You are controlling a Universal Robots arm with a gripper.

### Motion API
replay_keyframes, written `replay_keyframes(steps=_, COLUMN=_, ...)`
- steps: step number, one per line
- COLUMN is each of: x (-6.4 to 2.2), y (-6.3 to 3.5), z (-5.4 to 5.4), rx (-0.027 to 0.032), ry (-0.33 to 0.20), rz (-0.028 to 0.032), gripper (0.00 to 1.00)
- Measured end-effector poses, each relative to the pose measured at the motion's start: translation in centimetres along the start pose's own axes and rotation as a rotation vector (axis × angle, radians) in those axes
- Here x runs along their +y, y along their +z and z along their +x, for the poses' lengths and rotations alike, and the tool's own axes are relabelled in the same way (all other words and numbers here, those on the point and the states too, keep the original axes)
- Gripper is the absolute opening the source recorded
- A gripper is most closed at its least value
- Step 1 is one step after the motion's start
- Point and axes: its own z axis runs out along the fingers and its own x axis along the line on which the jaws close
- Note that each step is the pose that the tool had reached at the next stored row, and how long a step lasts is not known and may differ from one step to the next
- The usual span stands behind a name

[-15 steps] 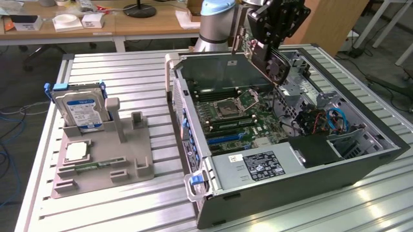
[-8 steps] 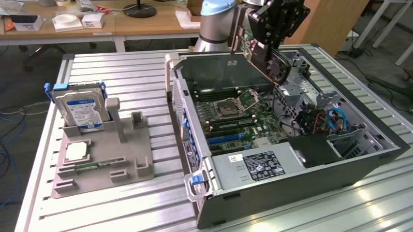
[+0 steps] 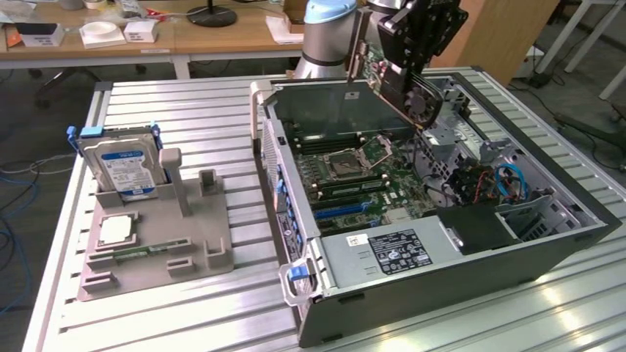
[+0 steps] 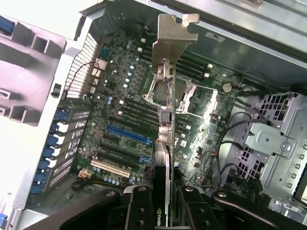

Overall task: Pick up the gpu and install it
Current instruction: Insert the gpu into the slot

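My gripper (image 3: 418, 51) is shut on the gpu (image 3: 399, 86), a thin card with a black block on one face, and holds it tilted in the air above the open computer case (image 3: 293, 183). In the wrist view the gpu (image 4: 165, 143) appears edge-on, its silver metal end bracket (image 4: 171, 40) farthest from the gripper (image 4: 164, 199). The black fingers (image 4: 139, 211) clamp both faces of the card. Beneath it lies the green motherboard (image 4: 120, 91) with a blue slot (image 4: 127, 135); the card hangs clear of the board.
A grey fixture (image 3: 196, 242) on the exterior view's left holds a silver hard drive (image 3: 122, 167) and a small square CPU chip (image 3: 116, 229). Inside the case are a power supply (image 3: 383, 251), a drive cage (image 4: 271, 143) and cables (image 3: 509, 183). Slatted metal table (image 3: 196, 117).
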Motion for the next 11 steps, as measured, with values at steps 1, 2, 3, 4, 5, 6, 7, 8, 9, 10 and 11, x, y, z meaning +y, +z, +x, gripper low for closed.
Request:
replay_keyframes(steps=1, x=0.00, y=0.00, z=0.00, rx=0.0001, ry=-0.006, rz=-0.0001, gripper=0.26)
replay_keyframes(steps=2, x=0.00, y=0.00, z=0.00, rx=0.0003, ry=-0.012, rz=-0.0002, gripper=0.26)
replay_keyframes(steps=3, x=0.00, y=0.00, z=0.00, rx=0.0003, ry=-0.017, rz=-0.0003, gripper=0.26)
replay_keyframes(steps=4, x=-0.01, y=0.00, z=0.00, rx=0.0004, ry=-0.023, rz=-0.0005, gripper=0.26)
replay_keyframes(steps=5, x=-0.01, y=0.00, z=0.00, rx=0.0004, ry=-0.029, rz=-0.0006, gripper=0.26)
replay_keyframes(steps=6, x=-0.01, y=0.00, z=0.00, rx=0.0006, ry=-0.035, rz=-0.0006, gripper=0.26)
replay_keyframes(steps=7, x=-0.01, y=0.00, z=0.01, rx=0.0007, ry=-0.040, rz=-0.0008, gripper=0.26)
replay_keyframes(steps=8, x=-0.02, y=0.00, z=0.01, rx=0.0008, ry=-0.046, rz=-0.0009, gripper=0.26)
replay_keyframes(steps=9, x=-0.02, y=-0.01, z=0.01, rx=0.0009, ry=-0.051, rz=-0.0010, gripper=0.26)
replay_keyframes(steps=10, x=-0.02, y=0.00, z=0.01, rx=0.0009, ry=-0.057, rz=-0.0012, gripper=0.26)
replay_keyframes(steps=11, x=-0.03, y=0.00, z=0.01, rx=0.0009, ry=-0.062, rz=-0.0013, gripper=0.26)
